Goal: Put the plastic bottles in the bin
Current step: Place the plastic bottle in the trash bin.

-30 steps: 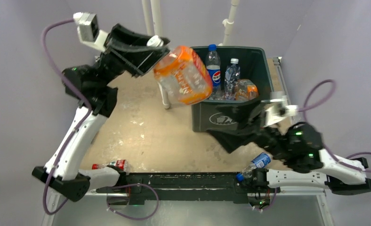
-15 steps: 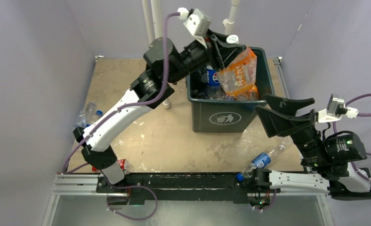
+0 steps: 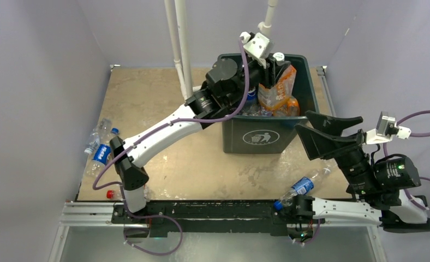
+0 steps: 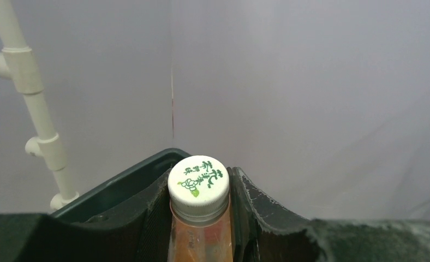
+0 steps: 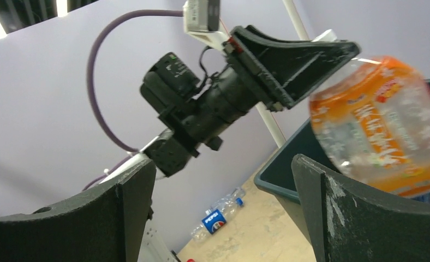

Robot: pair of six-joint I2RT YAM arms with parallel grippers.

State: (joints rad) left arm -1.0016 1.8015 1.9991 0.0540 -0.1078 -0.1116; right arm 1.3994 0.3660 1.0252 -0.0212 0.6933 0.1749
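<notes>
- 2 arms with 1 hand each: the left hand (image 3: 273, 61) reaches over the bin (image 3: 240, 136), and the right hand (image 3: 314, 124) hangs in the air near the bin's right front corner, apart from it
- Left hand: clamped on the neck of 1 orange-labelled bottle (image 3: 278, 87), with 1 finger (image 4: 147, 218) on each side just under the white cap (image 4: 197, 182), which carries green print
- The orange-labelled bottle hangs cap-up over the bin's opening, toward its far right part; whether its bottom touches anything below cannot be told
- Right hand: spread wide and holding nothing; its 2 fingers (image 5: 360, 218) stand well apart in the wrist view, and the left hand shows between them
- 1 bin, dark green-grey, with 1 white trash symbol (image 3: 255, 137) on its near wall, standing on the counter (image 3: 147, 103)
- Inside the bin at least 3 bottles show: 1 blue-labelled bottle (image 3: 249, 98), 1 orange bottle (image 3: 292, 103) and some clear plastic; the arm hides part, so the full count cannot be told
- 4 bottles lie on the counter outside the bin
- 2 of them are close together at the left edge: 1 Pepsi bottle (image 3: 99, 153) and 1 clear bottle (image 3: 102, 130)
- 1 red-capped bottle (image 3: 111, 194) is by the left arm's base, mostly hidden
- 1 blue-capped bottle (image 3: 302, 186) is near the right arm's base
- 3 white pipes stand at the back: 2 side by side (image 3: 178, 43) and 1 more (image 3: 268, 13) behind the bin
</notes>
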